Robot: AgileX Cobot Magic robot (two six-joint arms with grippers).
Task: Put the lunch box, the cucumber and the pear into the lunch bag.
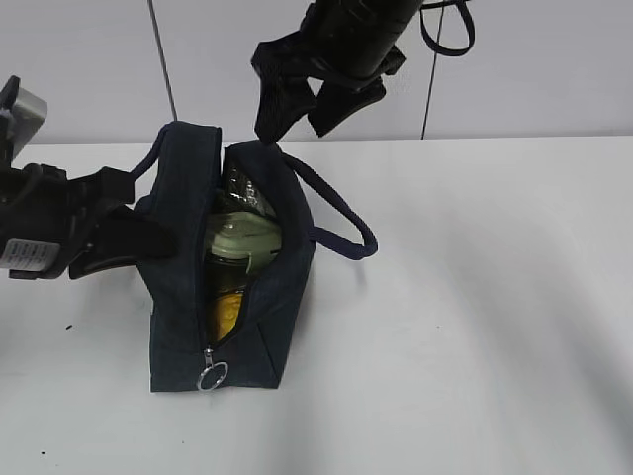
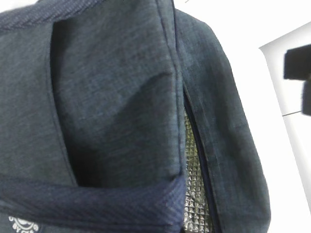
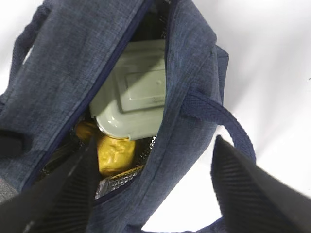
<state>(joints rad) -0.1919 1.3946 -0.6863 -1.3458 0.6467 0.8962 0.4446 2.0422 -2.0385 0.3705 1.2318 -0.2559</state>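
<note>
The lunch box [image 3: 133, 92] and pear [image 3: 114, 153] are lying inside the lunch bag [image 1: 178, 297] near the table's [image 1: 475, 297] back edge; the cucumber is not discernible. The right hand [image 1: 297, 114] is hovering open and empty above; the left hand's state cannot be told.

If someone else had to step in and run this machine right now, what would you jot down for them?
Left tool: beside the lunch bag's left wall; whether it grips the fabric cannot be told.
Right tool: open and empty, above the bag's far end.
Lunch box: inside the bag, lid up.
Pear: inside, partly under the box.
Cucumber: not clearly visible; something dark green shows at the far end in the exterior view, so check it.
Bag stands unzipped on the white table, ring pull at the near end.
Left: confirm the cucumber.
</note>
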